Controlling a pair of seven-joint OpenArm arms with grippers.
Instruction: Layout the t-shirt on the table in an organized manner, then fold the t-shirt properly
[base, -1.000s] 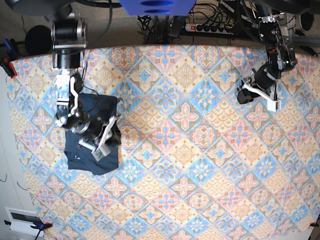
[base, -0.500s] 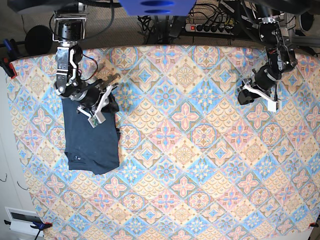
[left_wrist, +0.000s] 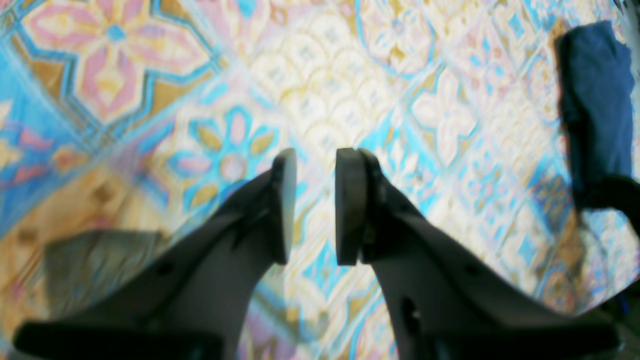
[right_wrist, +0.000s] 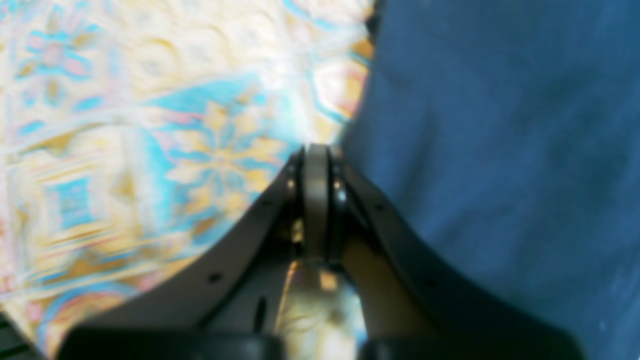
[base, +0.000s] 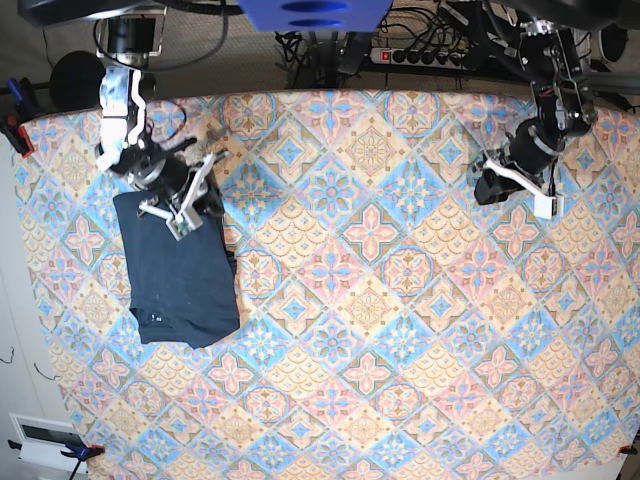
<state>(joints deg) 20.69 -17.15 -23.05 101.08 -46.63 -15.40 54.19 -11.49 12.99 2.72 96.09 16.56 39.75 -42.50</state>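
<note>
The large rectangular table (base: 400, 330), covered by a cloth of pastel diamond tiles in pink, blue and cream with floral motifs, fills nearly the whole base view. Along its far edge, off the cloth, run dark cables and a black power strip (base: 420, 55).

The plain dark navy-blue short-sleeved t-shirt (base: 180, 275) lies flat on the left side of the table as a folded, roughly rectangular shape, its long axis running from far to near. Its surface is mostly smooth, with a slightly uneven right edge. In the left wrist view it shows as a small dark blue patch (left_wrist: 595, 100) far off at the right edge of the frame.

The right gripper (base: 180, 205) sits at the far end of the t-shirt, over its far right corner. In the right wrist view its jaws are pressed together with no gap, blue cloth (right_wrist: 500, 150) spreading to the right of them and patterned cloth to the left; nothing shows between the tips.

The left gripper (base: 515, 190) hangs over bare tablecloth on the far right, well apart from the garment. Its pads (left_wrist: 350, 205) stand a narrow gap apart with nothing between them.
</note>
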